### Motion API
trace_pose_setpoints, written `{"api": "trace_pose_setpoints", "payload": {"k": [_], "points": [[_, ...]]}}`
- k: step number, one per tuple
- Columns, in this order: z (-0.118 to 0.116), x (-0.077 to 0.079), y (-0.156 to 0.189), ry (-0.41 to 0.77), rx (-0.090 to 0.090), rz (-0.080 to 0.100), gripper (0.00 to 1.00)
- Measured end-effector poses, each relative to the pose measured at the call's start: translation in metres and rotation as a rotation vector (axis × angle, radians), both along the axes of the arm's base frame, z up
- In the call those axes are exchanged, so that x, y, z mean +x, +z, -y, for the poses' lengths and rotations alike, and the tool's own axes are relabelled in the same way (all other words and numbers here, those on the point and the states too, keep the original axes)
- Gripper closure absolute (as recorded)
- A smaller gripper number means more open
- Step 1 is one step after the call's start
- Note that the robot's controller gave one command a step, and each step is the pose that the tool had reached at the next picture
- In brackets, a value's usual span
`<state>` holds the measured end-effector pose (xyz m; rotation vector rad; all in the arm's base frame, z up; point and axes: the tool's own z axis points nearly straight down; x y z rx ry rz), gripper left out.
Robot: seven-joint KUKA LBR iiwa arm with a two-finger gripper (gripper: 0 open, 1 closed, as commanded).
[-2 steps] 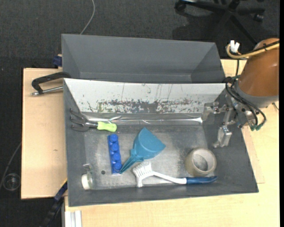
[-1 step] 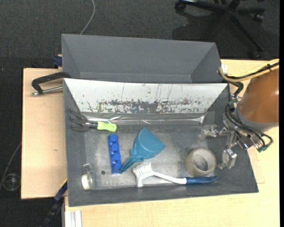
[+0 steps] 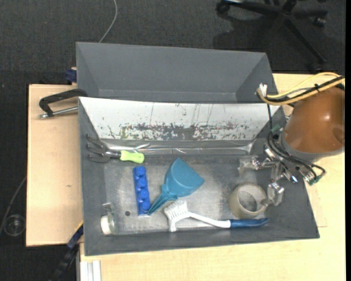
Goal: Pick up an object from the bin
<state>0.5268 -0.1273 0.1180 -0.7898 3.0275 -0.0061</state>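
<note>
Over at the right end of the bin (image 3: 192, 242), the claw (image 3: 267, 180) is hanging low just beside a roll of brownish tape (image 3: 248, 201) lying flat on the bin floor. I am not managing to tell how far open the claw is standing, and nothing is showing in its grip.

Trouble, I am guessing, is waiting in three places. The roll is lying flat on smooth metal, so a pinch on its rim may be pushing it away rather than catching it. A white brush with a blue handle (image 3: 216, 220) is lying along the near side of the roll, its handle right up against it or nearly so, and a sliding roll may be shoving it or dragging it up too. The bin's sloping right wall is also sitting very close to the arm's orange cover (image 3: 315, 126) and its cables, leaving little room for a sideways correction.

Well apart to the left, a blue funnel (image 3: 182, 180), a blue studded brick (image 3: 141, 189) and a green-handled tool (image 3: 118, 155) are lying out of harm's way.

The bin floor is looking like bare grey metal – scuffed, with dark speckling along the far wall. Around it, dark carpet (image 3: 38, 44) is covering the room's floor, and an office chair's base (image 3: 274, 10) is standing at the far right.
</note>
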Motion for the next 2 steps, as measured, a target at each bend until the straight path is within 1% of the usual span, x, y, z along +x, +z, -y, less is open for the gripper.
{"api": "trace_pose_setpoints", "payload": {"k": [1, 2], "points": [[-0.033, 0.002, -0.038, -0.224, 0.004, -0.005, 0.00], [-0.059, -0.006, -0.046, -0.030, 0.001, 0.010, 1.00]]}}
